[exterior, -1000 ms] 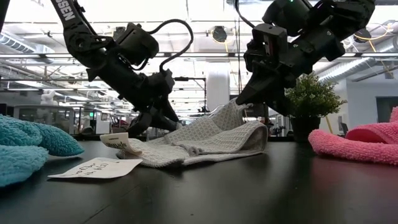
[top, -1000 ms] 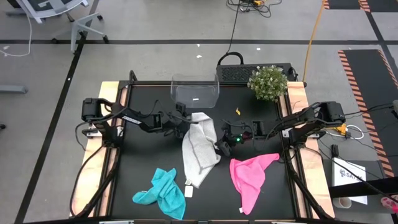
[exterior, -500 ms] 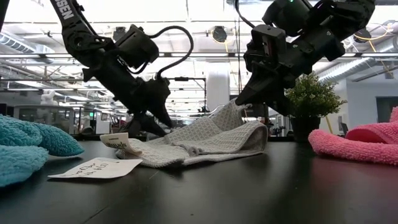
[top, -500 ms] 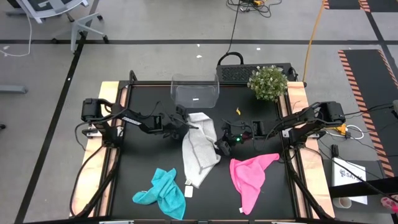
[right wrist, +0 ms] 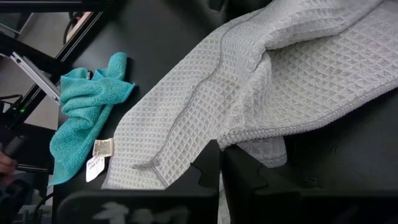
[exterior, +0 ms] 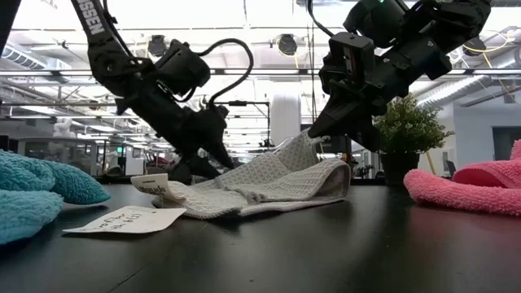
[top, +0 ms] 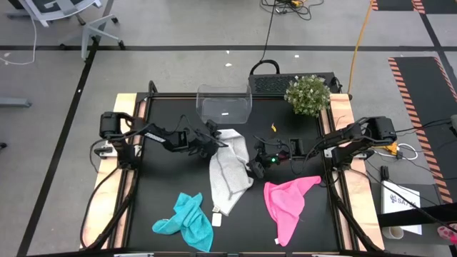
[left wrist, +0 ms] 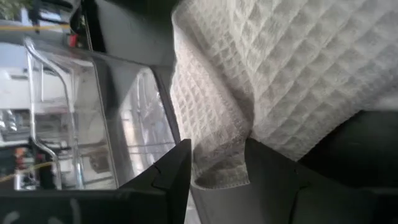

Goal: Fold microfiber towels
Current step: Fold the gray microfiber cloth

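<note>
Near the middle of the black table (top: 164,193), light grey-white waffle-weave microfiber towel (top: 230,171) lies crumpled in a long strip running from just in front of the clear plastic bin (top: 223,104) at the far edge down toward the near edge, small white tag (top: 216,219) at its near end. Left gripper (top: 212,143) at the towel's far left corner, fingers part-way apart with the towel's hemmed edge lying between them (left wrist: 221,171); can't tell if it is actually pinched. Right gripper (top: 254,168) at the towel's right edge near mid-length, fingers closed together on a fold of cloth, lifting it into a small peak in the low view (exterior: 303,146). Teal fuzzy towel (top: 184,220) bunched toward the near left part of the table, just beside the tag. Bright pink fuzzy towel (top: 287,202) spread toward the near right, apart from the grey one. Small green potted plant (top: 308,94) at the far right corner
</note>
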Tool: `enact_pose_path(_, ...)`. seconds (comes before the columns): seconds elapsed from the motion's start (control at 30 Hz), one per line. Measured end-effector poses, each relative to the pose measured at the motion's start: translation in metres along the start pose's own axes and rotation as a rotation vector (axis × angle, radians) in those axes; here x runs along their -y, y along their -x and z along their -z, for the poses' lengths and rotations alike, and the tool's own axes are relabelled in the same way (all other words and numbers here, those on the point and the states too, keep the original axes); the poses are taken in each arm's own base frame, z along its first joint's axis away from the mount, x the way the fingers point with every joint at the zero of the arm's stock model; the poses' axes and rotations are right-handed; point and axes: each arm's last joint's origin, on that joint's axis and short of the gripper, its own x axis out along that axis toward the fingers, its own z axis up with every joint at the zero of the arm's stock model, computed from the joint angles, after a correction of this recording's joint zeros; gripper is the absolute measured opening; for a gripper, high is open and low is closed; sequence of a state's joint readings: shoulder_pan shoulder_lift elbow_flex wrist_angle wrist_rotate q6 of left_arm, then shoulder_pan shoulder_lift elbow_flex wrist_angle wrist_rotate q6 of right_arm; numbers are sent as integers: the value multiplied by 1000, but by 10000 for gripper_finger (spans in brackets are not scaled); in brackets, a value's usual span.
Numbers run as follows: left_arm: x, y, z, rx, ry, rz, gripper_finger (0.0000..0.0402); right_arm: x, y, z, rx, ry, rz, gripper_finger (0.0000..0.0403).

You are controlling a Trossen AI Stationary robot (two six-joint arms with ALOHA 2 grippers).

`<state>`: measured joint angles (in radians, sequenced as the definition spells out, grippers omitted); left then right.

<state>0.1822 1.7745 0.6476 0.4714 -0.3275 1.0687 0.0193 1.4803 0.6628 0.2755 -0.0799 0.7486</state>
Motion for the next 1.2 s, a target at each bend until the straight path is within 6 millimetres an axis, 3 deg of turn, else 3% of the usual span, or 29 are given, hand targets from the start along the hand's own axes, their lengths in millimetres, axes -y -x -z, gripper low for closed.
enact_pose_path(0.47,-13,-8,-5,-28,132,-54,146,0,0,0,4,-10,-2,0)
enact_pose_path(0.6,-11,-8,-4,-41,172,-28,106,0,0,0,4,-10,-2,0)
enact_pose_path(0.77,-12,-8,-5,-42,306,-24,21,0,0,0,5,-10,0,0)
enact_pose_path(1.0,-42,-10,-25,-52,588,-71,6,0,0,0,5,-21,-2,0)
enact_pose_path(1.1,-64,0,-38,-74,648,-80,6,-2,3,-2,10,-18,-9,0)
enact_pose_path(1.2,-87,23,-50,-111,676,-71,5,-6,12,-5,24,-15,-23,0)
